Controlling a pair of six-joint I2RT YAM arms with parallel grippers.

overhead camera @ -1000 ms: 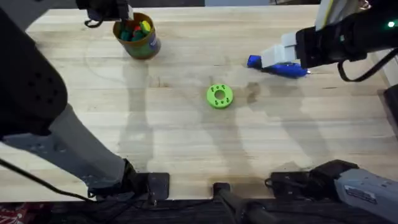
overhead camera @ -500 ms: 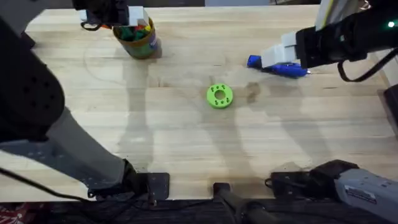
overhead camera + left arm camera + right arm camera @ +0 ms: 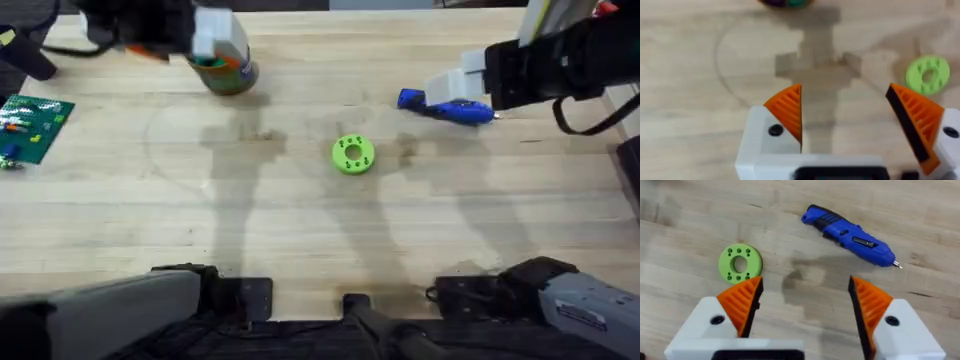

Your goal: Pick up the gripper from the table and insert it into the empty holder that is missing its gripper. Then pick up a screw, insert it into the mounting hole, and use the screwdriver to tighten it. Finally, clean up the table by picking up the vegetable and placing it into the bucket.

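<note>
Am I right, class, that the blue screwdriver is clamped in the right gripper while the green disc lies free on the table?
No. The screwdriver lies loose on the table; the right gripper hangs open above it, as the right wrist view shows. The green disc does lie free.

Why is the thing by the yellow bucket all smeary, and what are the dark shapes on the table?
In the overhead view the left gripper is smeared by motion blur beside the bucket; the grey patches are soft arm shadows on the table. In the right wrist view the screwdriver and green disc look sharp.
</note>
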